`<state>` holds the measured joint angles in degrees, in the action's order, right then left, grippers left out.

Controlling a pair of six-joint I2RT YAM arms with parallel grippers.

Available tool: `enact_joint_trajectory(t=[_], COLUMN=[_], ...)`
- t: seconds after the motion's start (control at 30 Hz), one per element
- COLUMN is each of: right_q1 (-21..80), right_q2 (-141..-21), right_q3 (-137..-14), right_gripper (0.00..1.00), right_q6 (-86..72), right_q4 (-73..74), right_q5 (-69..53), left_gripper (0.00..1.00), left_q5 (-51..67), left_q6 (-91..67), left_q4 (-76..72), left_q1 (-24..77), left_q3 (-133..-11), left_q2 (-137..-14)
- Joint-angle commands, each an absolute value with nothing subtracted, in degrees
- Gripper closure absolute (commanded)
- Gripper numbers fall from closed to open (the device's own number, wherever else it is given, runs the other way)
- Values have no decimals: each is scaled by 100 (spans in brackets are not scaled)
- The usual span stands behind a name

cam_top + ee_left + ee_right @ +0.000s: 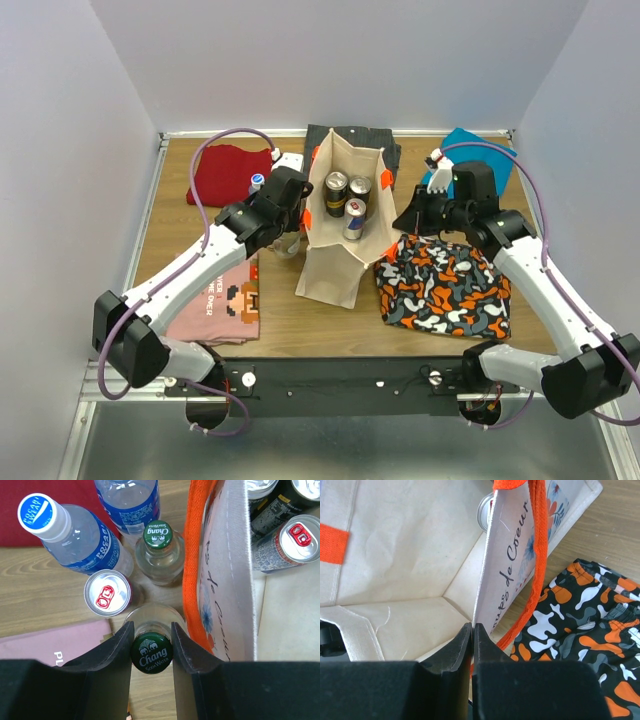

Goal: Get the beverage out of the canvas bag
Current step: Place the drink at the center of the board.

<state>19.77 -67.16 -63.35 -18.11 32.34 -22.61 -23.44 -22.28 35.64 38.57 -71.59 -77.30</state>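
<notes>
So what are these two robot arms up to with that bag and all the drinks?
They are taking drinks out of the canvas bag. The right gripper is pinched shut on the bag's side wall, apparently to steady it. The left gripper is clamped on the neck of a green-capped glass bottle just outside the bag, next to a red-tabbed can, a second green-capped bottle and two water bottles. Three cans sit inside the bag.
</notes>
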Motion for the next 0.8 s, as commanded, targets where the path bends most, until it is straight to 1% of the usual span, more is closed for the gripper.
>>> enact_joint_trajectory(t=[0.0,0.3,0.33,0.37,0.5,0.57,0.77], right_q1=[1986,1986,1986,1986,1986,1986,1986], right_q2=[-6741,-6864,-6873,-6882,-6925,-6952,-6961], right_q3=[-6688,-6750,-6767,-6776,-6847,-6891,-6908], right_gripper=[87,88,89,93,94,99,99], right_q6=[-1661,-1591,-1556,-1547,-1450,-1424,-1389], right_q4=[3357,3428,3454,3489,3559,3603,3621], right_q5=[-2074,-2030,-2022,-1943,-1828,-1802,-1724], left_gripper=[100,100,100,100,100,100,100], left_q5=[-2373,-2373,-2373,-2364,-2312,-2303,-2303], left_q6=[-2224,-2180,-2180,-2188,-2215,-2224,-2232], left_q4=[2909,2839,2804,2786,2760,2751,2733], left_q1=[3832,3806,3806,3814,3806,3797,3788], left_q3=[-7242,-7234,-7216,-7198,-7181,-7181,-7163], left_q2=[-7673,-7866,-7884,-7892,-7998,-8033,-8086])
